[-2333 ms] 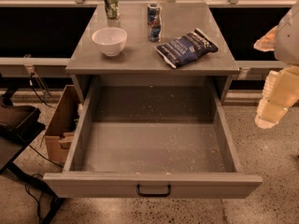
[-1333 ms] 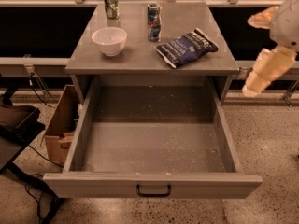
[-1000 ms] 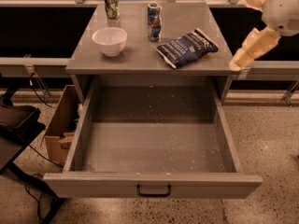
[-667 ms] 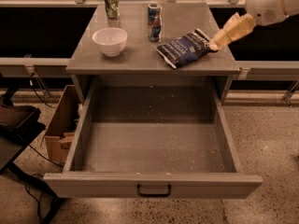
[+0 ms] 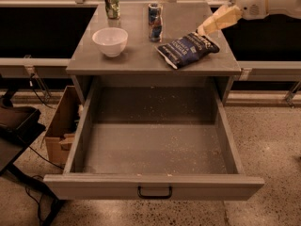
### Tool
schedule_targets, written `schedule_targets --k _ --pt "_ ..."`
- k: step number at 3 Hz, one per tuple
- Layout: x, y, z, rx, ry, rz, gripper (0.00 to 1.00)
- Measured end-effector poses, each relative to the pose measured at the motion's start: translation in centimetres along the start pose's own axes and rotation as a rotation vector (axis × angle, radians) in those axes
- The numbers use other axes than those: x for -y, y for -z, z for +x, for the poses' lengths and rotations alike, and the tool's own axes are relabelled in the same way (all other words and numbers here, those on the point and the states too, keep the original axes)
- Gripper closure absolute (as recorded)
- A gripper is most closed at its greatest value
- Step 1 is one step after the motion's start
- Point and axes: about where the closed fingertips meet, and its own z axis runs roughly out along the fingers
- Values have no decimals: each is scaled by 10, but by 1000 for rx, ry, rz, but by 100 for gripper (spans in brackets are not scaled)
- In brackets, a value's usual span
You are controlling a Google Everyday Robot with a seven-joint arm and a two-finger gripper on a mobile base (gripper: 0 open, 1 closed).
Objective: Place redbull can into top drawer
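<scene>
Redbull can (image 5: 154,21) stands upright on the desk (image 5: 131,58), well apart from the hand (image 5: 218,21). It stands just past the chip bag (image 5: 187,48), which the hand hovers over. Hand lacks the can and is open. Top drawer (image 5: 155,185) gapes below.

The robot's one white arm (image 5: 273,1) comes in from the upper right corner of the view and lies roughly level, its rounded wrist housing (image 5: 251,6) pointing to the left. From that wrist the cream-coloured hand (image 5: 207,27) slants down and to the left. Its narrow tip is the lowest and leftmost part of the robot in view.
</scene>
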Motion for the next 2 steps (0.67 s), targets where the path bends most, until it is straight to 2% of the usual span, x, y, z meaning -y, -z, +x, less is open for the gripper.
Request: schedule_targets --k 1,2 --pt "2 -21 9 26 -44 16 0" --pt "3 -81 15 111 -171 -7 0"
